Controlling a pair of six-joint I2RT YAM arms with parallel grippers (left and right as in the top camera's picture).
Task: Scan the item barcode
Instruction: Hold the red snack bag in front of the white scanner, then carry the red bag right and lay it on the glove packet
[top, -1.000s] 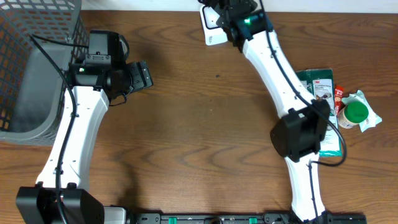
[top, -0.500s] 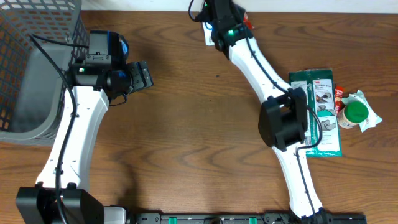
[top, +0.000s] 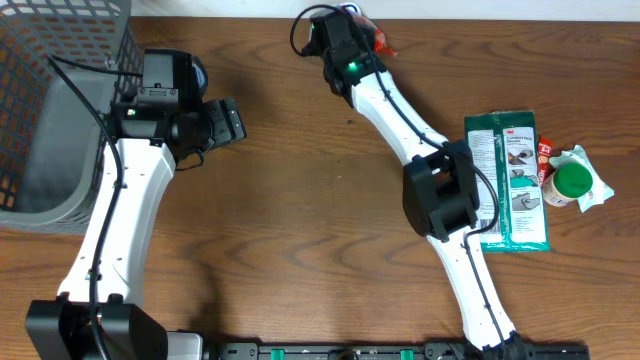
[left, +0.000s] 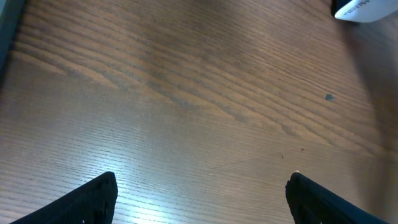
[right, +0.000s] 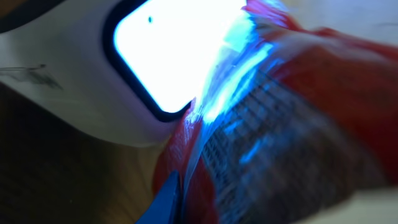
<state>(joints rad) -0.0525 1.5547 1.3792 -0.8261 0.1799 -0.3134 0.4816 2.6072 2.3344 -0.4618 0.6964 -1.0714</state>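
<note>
**Right arm holds a red packet to the scanner at the far edge while the left arm idles.**

From the left: a wire basket (top: 40, 110) stands at the table's left edge. Just right of it my left gripper (top: 232, 120) hangs with its jaws wide apart and empty over bare wood, parked clear of the work as I read it. At the far centre my right gripper (top: 358, 22) is clamped on the red packet (top: 375, 40). The right wrist view shows that packet pressed against the lit window of the white scanner (right: 93, 93), its printed face lit blue, presumably so the barcode meets the beam. I cannot make out the code itself through the blur. On the right, close together, lie a green packet (top: 510, 180) and a green-capped item (top: 572, 183), probably waiting their turn.
</note>
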